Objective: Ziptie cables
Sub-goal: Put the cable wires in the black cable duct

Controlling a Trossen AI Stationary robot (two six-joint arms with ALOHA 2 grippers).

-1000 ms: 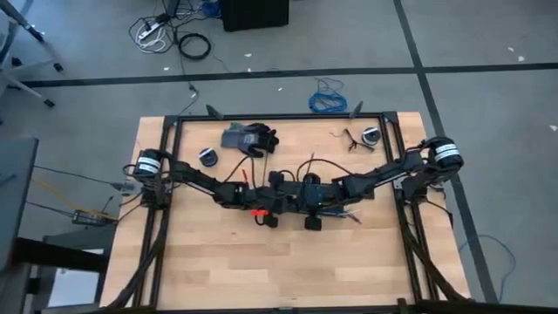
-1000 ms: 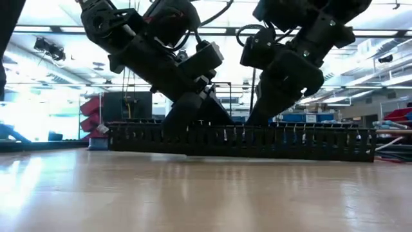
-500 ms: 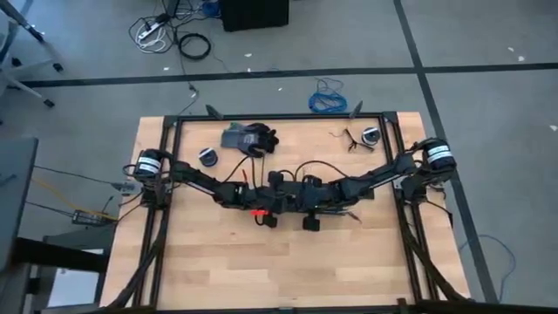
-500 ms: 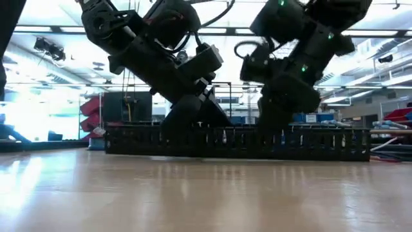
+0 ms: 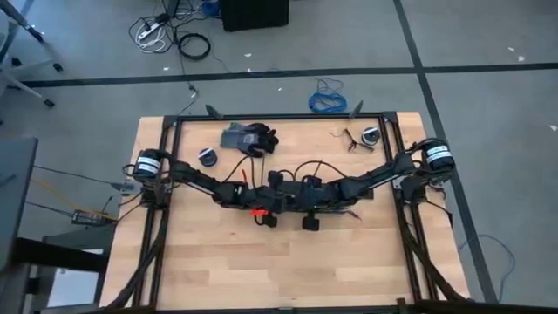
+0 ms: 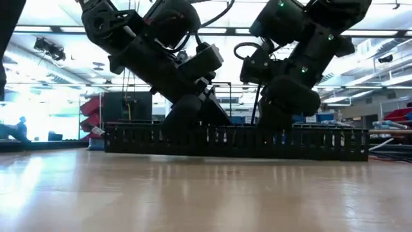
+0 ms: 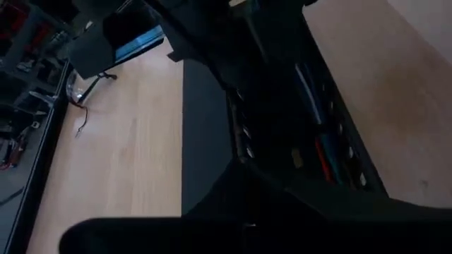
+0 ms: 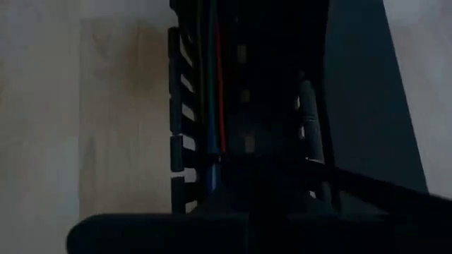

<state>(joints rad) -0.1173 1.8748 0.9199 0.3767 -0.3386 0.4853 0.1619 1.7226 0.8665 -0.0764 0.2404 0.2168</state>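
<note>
Closest in: bare light wood of the table [image 6: 193,193], with nothing but sheen on the boards. Next, lying crosswise on it, a long black slotted duct [image 6: 322,143], flat on the wood and reaching across most of the low view.

Inside that duct, running lengthwise along the channel: the cables [image 8: 216,92], thin strands in red, green and a bluish grey, tucked close against the slotted wall.

Coming down onto the duct from above, side by side near the middle of the table: left gripper [image 5: 279,196] and right gripper [image 5: 302,197], both low over the channel and close to each other. Released or clenched: cannot tell for either one, both lost in shadow against the black plastic. Just beside the left gripper, on the near side, a small red piece [image 5: 259,212], too small to make out.

Farther back, near the far edge of the table: a black glove [image 5: 253,138], a small round object [image 5: 208,156] to its left, and a second round object [image 5: 370,135] well apart on the right.

Beyond the table, on the grey floor: a blue coiled cable [image 5: 329,98], and farther still a loop of black cord [image 5: 194,45].
</note>
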